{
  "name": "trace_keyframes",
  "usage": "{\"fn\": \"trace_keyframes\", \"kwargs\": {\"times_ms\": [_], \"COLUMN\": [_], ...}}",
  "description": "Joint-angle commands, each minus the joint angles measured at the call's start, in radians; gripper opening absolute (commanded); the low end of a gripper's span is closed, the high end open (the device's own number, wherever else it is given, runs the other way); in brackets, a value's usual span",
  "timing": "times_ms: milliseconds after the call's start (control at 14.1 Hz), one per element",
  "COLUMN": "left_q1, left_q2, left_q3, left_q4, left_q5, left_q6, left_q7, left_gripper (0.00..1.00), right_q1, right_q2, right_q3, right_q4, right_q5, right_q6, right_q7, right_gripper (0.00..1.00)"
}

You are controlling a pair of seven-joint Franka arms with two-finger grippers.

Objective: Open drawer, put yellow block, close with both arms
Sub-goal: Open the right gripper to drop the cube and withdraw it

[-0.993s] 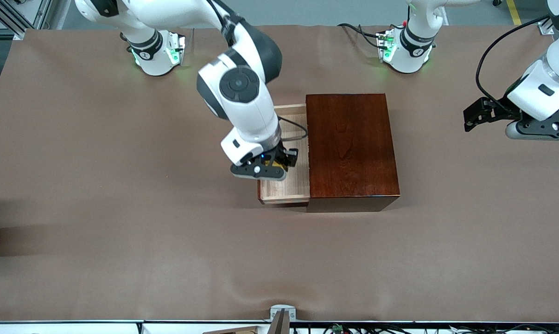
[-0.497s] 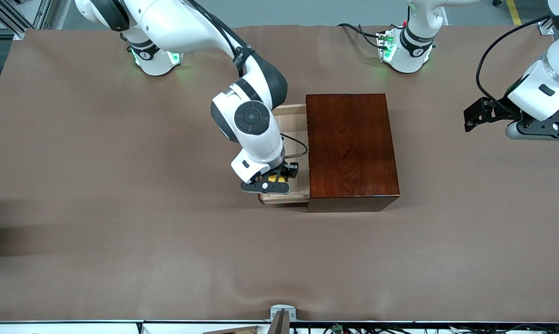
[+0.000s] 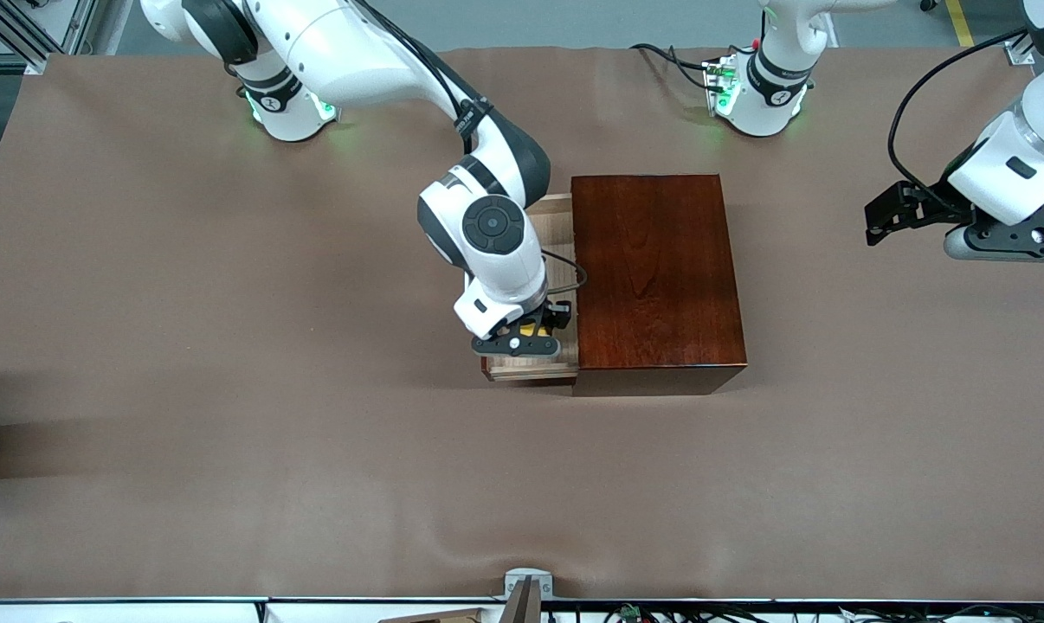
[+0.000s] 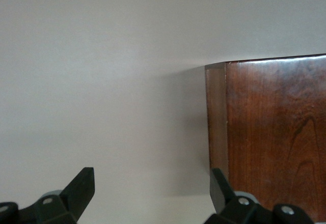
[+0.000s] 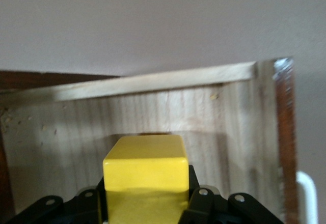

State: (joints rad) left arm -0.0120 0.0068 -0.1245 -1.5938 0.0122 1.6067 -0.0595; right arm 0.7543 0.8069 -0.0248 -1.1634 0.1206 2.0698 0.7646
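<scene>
The drawer (image 3: 559, 234) is pulled out of the dark reddish-brown box (image 3: 652, 272) toward the right arm's end of the table. My right gripper (image 3: 529, 332) is shut on the yellow block (image 3: 529, 329) and holds it low inside the drawer's end nearer the front camera. In the right wrist view the yellow block (image 5: 145, 170) sits between the fingers over the pale drawer floor (image 5: 71, 132), with the white handle (image 5: 308, 193) at the edge. My left gripper (image 4: 153, 191) is open and empty, waiting in the air beside the box (image 4: 275, 132) at the left arm's end.
The brown table cover (image 3: 228, 433) spreads around the box. The two arm bases (image 3: 293, 104) stand along the table edge farthest from the front camera. A small metal clamp (image 3: 526, 584) sits at the edge nearest that camera.
My right gripper has moved with the yellow block along the drawer toward the front camera and lower into it. The left arm has not moved.
</scene>
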Motion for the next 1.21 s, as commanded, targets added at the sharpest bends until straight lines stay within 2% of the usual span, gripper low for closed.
{"fn": "trace_keyframes", "kwargs": {"times_ms": [0,284,426,780,922,1135], "left_q1": [0.011,0.011,0.011,0.012,0.012,0.012], "left_q2": [0.009,0.007,0.007,0.008,0.007,0.007], "left_q3": [-0.003,-0.003,-0.003,-0.001,-0.001,-0.001], "left_q4": [0.02,0.02,0.02,0.02,0.02,0.02], "left_q5": [-0.024,-0.026,-0.026,-0.026,-0.026,-0.031], "left_q6": [-0.004,-0.002,-0.002,-0.002,-0.002,-0.002], "left_q7": [0.004,0.004,0.004,0.004,0.004,0.004], "left_gripper": [1.0,1.0,1.0,1.0,1.0,1.0], "right_q1": [0.002,-0.013,-0.015,-0.102,-0.145,-0.243], "right_q2": [-0.003,-0.046,-0.086,-0.268,-0.356,-0.464], "right_q3": [-0.006,-0.007,-0.018,-0.024,-0.062,-0.09], "right_q4": [-0.007,0.005,0.019,0.031,0.019,-0.021], "right_q5": [0.037,0.039,0.036,0.027,0.024,-0.044], "right_q6": [0.01,-0.029,-0.126,-0.321,-0.409,-0.574], "right_q7": [0.015,0.013,0.024,0.038,0.03,-0.094], "right_gripper": [1.0,1.0,1.0,1.0,1.0,1.0]}}
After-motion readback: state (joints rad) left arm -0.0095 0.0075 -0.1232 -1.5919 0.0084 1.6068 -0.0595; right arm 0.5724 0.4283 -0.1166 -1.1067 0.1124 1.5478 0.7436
